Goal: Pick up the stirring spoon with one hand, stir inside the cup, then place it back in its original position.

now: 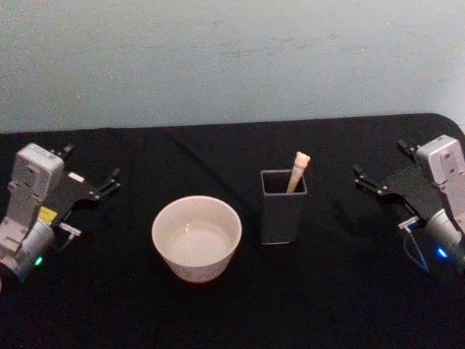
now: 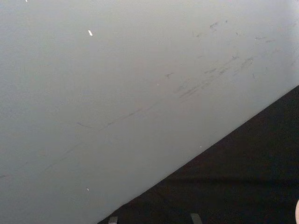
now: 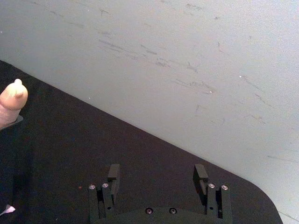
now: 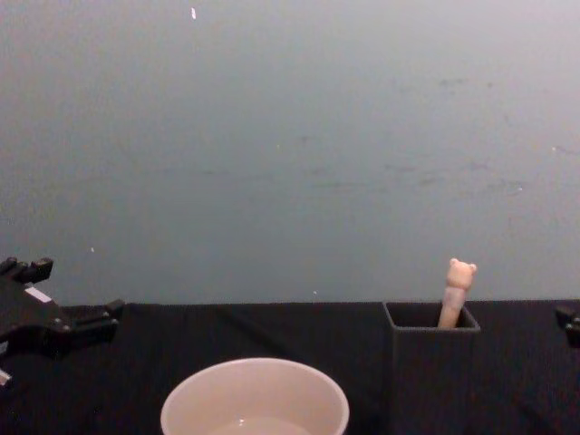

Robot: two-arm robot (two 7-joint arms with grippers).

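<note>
Nothing in hand yet. The stirring spoon (image 1: 297,171) stands in the dark square holder (image 1: 283,218), handle leaning into the far right corner, bear head poking above the rim. Its metal bowl is down inside, hidden from me.

I'd expect it to be light and stiff. It's a slim, smooth stick, so it could twist or slip in a loose pinch. The only place to take it is the short stretch of handle just under the bear head, above the rim. I'd pull it straight up, because the holder is tall and narrow and a sideways tug might tip it.

The cream cup (image 1: 196,236) sits on the black tabletop (image 1: 218,145) just left of the holder, close but not touching. It's wide-mouthed, so there's plenty of room to stir. There may be a little clear liquid in the bottom, but I can't be sure.

The right gripper (image 1: 379,158) hovers off to the holder's right with its fingers (image 3: 113,173) apart. The left gripper (image 1: 93,163) is parked left of the cup, fingers also spread. The right one is nearer the spoon.
</note>
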